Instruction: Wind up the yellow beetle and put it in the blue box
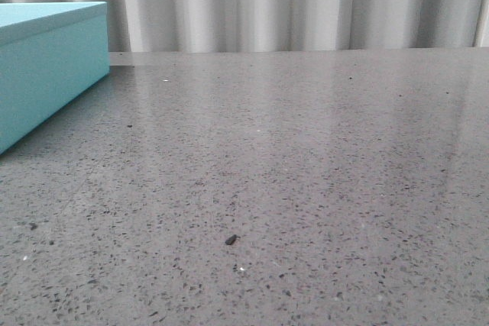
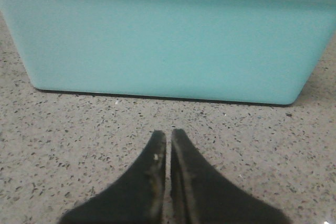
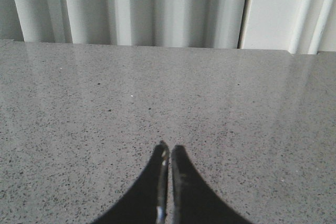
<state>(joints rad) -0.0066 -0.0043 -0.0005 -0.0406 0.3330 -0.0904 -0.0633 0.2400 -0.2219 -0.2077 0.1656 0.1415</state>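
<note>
The blue box [image 1: 46,66], light turquoise with its flat lid on, stands at the far left of the table in the front view. Its plain side [image 2: 168,40] fills the left wrist view just ahead of my left gripper [image 2: 168,134]. That gripper is shut with nothing between its black fingers, a short way off the box wall. My right gripper [image 3: 169,148] is also shut and empty, low over bare speckled tabletop. The yellow beetle is out of view in all three views. Neither arm shows in the front view.
The grey speckled stone table [image 1: 306,173] runs back to a wall of pale ribbed panels [image 1: 290,5]. A small dark speck [image 1: 231,240] lies on the table near the front. The table's far edge [image 3: 157,45] shows in the right wrist view.
</note>
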